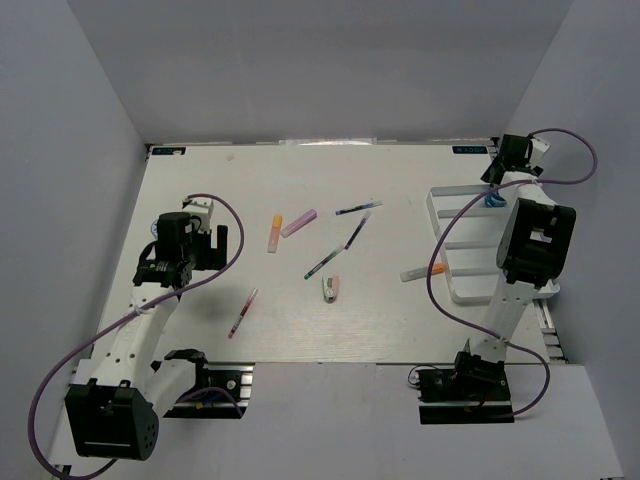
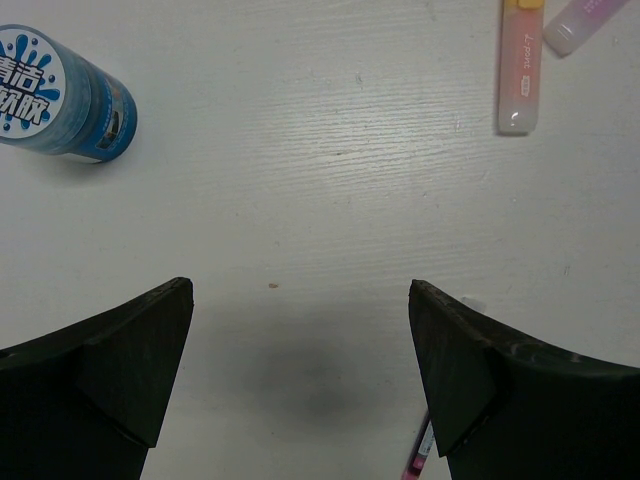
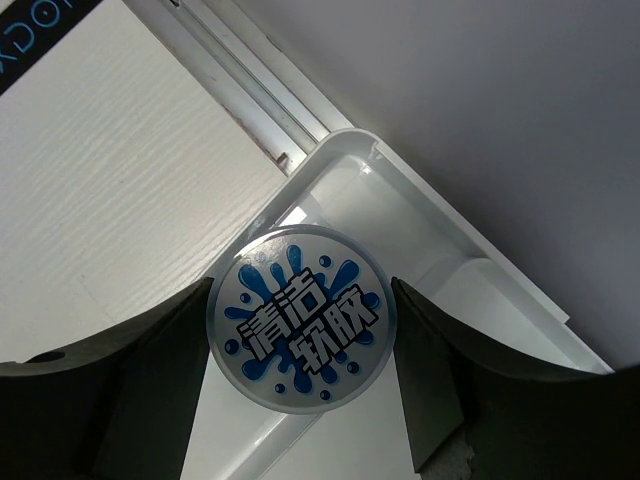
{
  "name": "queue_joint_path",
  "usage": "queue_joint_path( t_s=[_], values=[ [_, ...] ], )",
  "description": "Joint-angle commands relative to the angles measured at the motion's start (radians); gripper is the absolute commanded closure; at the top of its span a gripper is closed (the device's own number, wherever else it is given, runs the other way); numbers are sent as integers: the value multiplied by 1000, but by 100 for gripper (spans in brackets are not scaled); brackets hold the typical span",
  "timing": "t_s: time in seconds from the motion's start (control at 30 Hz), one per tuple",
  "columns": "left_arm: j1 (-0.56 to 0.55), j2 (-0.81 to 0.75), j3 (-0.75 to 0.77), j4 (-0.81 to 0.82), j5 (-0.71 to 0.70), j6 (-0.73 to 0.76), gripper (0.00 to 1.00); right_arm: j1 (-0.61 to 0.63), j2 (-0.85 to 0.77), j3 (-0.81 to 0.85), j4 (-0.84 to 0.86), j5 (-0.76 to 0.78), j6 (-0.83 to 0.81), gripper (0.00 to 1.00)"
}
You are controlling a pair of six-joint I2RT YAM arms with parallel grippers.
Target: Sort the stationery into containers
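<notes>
Place: robot lab, boxed-in test cell
Enclosure: plain grey wall panels [image 1: 70,200] on three sides
Surface: white table [image 1: 300,330], faint wood grain
Rig: left arm [image 1: 140,335] and right arm [image 1: 510,300] mounted at the near edge, purple cables [image 1: 596,158] looping loose

Tray [image 1: 455,187] sits at table's [image 1: 300,170] right side, canister [image 3: 300,318] above its far corner, marker [image 1: 420,272] at its left rim; pens [image 1: 322,265] and small stapler [image 1: 331,288] lie mid-table, two highlighters [image 1: 274,233] left of them.
</notes>
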Motion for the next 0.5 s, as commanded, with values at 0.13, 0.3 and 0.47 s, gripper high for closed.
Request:
queue_joint_path(
  t_s=[0.13, 0.3, 0.47],
  values=[
    [3, 0, 26, 1, 5, 1, 2, 2, 8, 38, 99, 6, -37, 76],
    [3, 9, 29, -1, -13, -14, 2, 3, -3, 29, 106, -14, -63, 28],
    [3, -1, 30, -5, -8, -19, 2, 5, -28, 22, 104, -20, -85, 11]
  ],
)
